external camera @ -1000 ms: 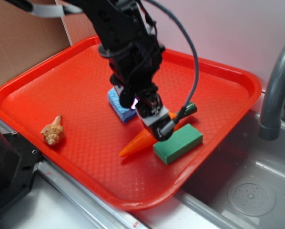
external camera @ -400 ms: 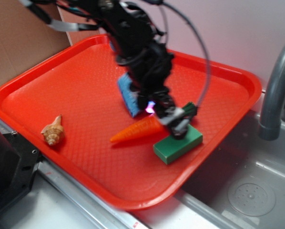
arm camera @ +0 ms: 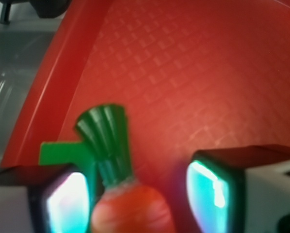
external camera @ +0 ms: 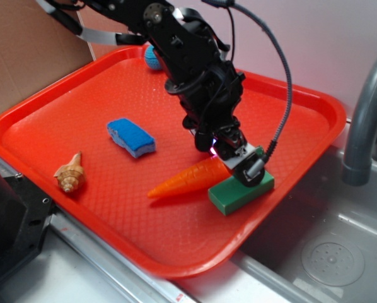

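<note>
Here, orange carrot (external camera: 187,180) with green ribbed top, lies on red waffle-textured tray (external camera: 81,107), top end touching green block (external camera: 239,192), gripper (external camera: 242,167) fingers spread wide around that end, grey sink (external camera: 327,252) alongside.

Mock kitchen in robot lab: grey faucet (external camera: 365,120) over metal sink (external camera: 330,259), red serving tray (external camera: 81,113) alongside, cardboard sheet (external camera: 18,50) behind.

Black arm (external camera: 195,69) angled down from upper left, wrist tilted, pincer (external camera: 241,165) low, jaws parted
</note>
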Tool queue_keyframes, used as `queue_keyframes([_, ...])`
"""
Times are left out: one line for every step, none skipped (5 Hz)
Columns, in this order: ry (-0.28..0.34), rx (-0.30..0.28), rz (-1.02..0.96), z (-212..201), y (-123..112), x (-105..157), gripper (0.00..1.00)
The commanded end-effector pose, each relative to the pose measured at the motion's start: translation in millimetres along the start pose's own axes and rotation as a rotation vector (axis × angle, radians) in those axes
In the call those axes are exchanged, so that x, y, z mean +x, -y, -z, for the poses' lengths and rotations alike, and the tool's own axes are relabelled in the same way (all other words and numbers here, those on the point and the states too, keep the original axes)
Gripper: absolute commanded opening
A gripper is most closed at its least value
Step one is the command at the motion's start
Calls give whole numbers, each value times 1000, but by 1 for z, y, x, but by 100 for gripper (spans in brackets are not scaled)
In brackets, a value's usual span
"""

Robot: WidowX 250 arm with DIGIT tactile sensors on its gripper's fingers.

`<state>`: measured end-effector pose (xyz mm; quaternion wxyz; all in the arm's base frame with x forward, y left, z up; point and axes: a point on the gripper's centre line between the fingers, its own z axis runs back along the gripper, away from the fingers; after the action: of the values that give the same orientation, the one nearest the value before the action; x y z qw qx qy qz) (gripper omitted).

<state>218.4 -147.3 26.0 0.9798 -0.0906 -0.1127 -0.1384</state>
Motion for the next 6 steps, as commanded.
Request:
queue_keyframes([28,64,-33,-39,-3,-14,0])
queue_keyframes([64,103,-62,-66,-3,-11,0])
queue_keyframes([57,165,-131,-100,-10,-8,0])
queue_keyframes([20,250,-307,-147,-35,-9,0])
queue_keyframes([-53,348,-500,-180,-64,-15,0])
queue_keyframes([-48,426,-612,-200,-84,-25,0])
